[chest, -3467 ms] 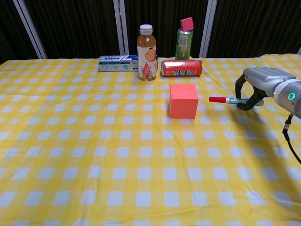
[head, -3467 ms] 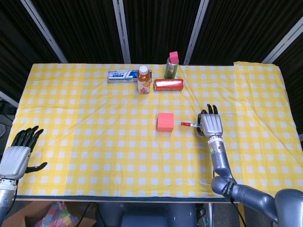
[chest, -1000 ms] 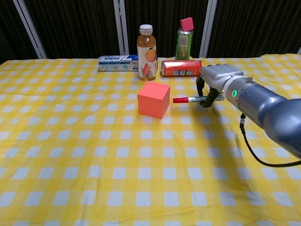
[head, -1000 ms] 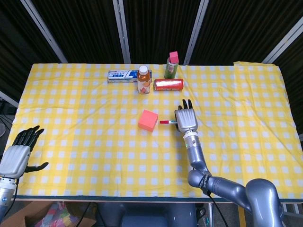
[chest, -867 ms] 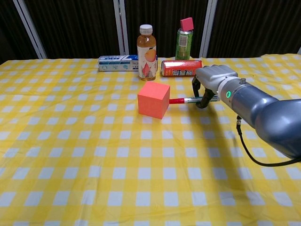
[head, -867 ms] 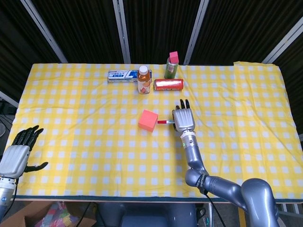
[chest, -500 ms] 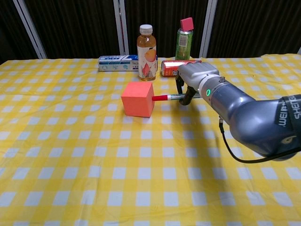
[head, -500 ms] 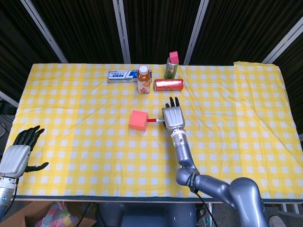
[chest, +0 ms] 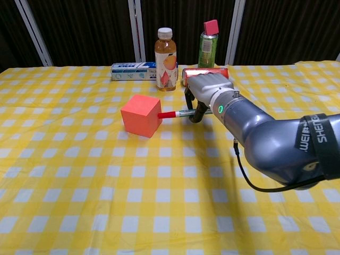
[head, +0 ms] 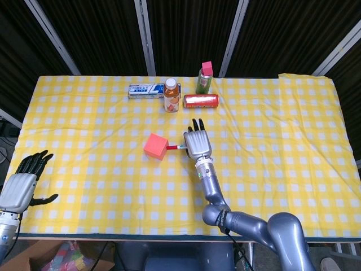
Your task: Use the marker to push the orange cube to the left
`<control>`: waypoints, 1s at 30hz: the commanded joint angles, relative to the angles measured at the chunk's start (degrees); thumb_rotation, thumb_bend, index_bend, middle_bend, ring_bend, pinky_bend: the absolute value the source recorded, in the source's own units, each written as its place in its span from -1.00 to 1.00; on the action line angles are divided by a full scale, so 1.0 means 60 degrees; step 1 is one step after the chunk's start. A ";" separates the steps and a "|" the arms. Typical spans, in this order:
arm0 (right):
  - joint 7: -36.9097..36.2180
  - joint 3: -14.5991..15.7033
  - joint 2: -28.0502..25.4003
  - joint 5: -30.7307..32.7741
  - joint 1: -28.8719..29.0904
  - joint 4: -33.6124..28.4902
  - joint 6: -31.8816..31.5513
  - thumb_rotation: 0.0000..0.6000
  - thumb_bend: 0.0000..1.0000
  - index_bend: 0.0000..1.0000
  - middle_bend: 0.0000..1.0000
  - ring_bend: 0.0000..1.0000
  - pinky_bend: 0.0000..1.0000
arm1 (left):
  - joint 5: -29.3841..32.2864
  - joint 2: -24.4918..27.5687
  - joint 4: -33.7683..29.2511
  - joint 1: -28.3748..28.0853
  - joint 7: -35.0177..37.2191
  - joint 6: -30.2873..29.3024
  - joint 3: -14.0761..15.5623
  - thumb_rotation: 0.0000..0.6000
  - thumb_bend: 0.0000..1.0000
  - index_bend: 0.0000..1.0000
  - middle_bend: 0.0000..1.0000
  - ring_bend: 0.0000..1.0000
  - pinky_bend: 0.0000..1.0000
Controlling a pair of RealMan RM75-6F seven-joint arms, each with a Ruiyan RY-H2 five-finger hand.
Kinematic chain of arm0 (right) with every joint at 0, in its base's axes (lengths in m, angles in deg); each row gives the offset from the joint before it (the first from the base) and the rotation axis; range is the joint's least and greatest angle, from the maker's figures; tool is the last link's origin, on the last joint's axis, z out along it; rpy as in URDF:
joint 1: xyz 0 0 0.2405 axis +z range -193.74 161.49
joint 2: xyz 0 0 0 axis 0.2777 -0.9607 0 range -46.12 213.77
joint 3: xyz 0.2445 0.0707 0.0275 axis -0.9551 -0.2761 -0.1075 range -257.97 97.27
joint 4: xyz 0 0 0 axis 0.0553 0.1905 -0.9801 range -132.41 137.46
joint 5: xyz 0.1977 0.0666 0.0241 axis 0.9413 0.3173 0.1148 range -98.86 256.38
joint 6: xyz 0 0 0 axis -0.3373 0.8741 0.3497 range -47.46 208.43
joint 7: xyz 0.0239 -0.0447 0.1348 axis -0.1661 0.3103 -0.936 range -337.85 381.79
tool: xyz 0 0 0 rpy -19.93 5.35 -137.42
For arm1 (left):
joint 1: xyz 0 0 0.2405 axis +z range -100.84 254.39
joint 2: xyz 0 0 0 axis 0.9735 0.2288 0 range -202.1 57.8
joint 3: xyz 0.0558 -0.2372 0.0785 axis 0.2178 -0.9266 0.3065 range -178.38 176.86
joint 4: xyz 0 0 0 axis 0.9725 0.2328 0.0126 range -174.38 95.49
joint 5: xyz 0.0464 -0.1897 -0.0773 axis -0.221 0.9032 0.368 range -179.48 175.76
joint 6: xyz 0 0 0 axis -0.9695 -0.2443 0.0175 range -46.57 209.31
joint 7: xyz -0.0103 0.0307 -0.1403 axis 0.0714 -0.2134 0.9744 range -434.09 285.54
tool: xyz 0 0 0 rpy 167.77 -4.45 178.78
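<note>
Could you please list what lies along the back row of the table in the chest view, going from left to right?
White box → orange drink bottle → red can lying on its side; the green bottle overlaps the can, so its place is unclear.

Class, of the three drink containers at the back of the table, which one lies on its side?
The red can, lying flat; the orange bottle and green bottle both stand upright.

Table (head: 84,169) had a yellow and white checkered cloth over it, a bit wrinkled near the far right corner. Behind it was a dark pleated curtain (head: 186,34) with slanted pale metal poles (head: 145,36) in front. Lighting was even, pretty soft shadows.
</note>
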 commanded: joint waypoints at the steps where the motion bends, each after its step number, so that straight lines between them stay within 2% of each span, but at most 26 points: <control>1: 0.0009 -0.0002 -0.0009 0.0010 -0.0019 0.0037 0.0001 1.00 -0.19 0.38 -0.37 -0.99 -1.00 | 0.0010 0.0004 0.0003 -0.0001 0.0010 0.0006 -0.0003 1.00 -1.00 -1.00 -1.00 -1.00 -0.95; 6: 0.0083 0.0021 -0.0121 0.0041 -0.0149 0.0036 -0.0084 1.00 -0.19 0.38 -0.37 -0.99 -1.00 | 0.0022 0.0011 0.0007 -0.0007 0.0045 0.0015 -0.0010 1.00 -1.00 -1.00 -1.00 -1.00 -0.95; 17: 0.0534 0.0077 -0.0367 0.0217 -0.0460 -0.0794 -0.0580 1.00 -0.19 0.38 -0.37 -0.99 -1.00 | 0.0041 -0.0002 -0.0116 -0.0023 0.0000 0.0043 -0.0009 1.00 -1.00 -1.00 -1.00 -1.00 -0.95; 30: 0.0397 -0.0493 0.0380 0.0302 0.0299 0.0141 -0.0293 1.00 -0.19 0.38 -0.37 -0.99 -1.00 | 0.0117 0.0050 -0.0120 -0.0067 0.0154 0.0145 -0.0038 1.00 -1.00 -1.00 -1.00 -1.00 -0.95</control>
